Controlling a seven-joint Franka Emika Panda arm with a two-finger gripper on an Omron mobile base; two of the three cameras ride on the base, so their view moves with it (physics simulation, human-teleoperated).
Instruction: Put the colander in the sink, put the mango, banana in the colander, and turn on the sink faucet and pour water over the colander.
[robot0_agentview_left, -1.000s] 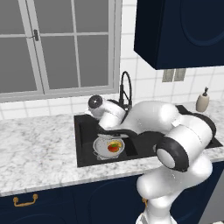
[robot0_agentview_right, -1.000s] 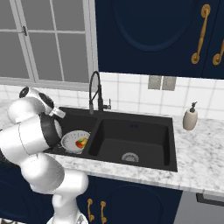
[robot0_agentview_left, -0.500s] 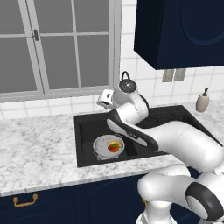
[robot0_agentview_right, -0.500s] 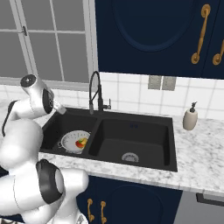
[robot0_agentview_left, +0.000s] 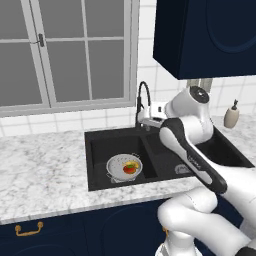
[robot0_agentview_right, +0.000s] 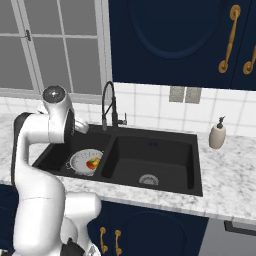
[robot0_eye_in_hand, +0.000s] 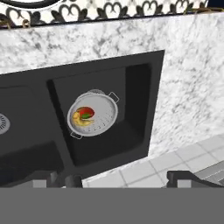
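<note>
We find the colander (robot0_agentview_left: 124, 167) already sitting on the floor of the left basin of the sink (robot0_agentview_left: 100, 142), upright, its small side handles showing in the hand view. Inside it lie the mango (robot0_eye_in_hand: 85, 112), red with a green patch, and the banana (robot0_eye_in_hand: 81, 121), yellow and curled against the mango's side; the two touch each other and rest toward one side of the bowl. So we judge the first two parts of the job finished: colander placed, both fruits in it.

What is left, as far as we can see, is the water. The sink faucet (robot0_agentview_right: 108, 104) stands at the back rim between the two basins, and we see no stream falling from its spout and no wetness in the colander, though rendered water could be hard to make out. We cannot tell which way the spout points relative to the colander.

The gripper (robot0_eye_in_hand: 120, 178) hangs high over the back of the sink, looking down on the left basin, with its fingers spread wide and nothing between them. In the left base view the hand sits close beside the faucet's neck.

Around this, the white marble bench (robot0_agentview_left: 40, 170) carries a beige soap dispenser (robot0_agentview_right: 217, 136) at the far right, well apart from the faucet. We would expect the faucet handle to be the next target.
</note>
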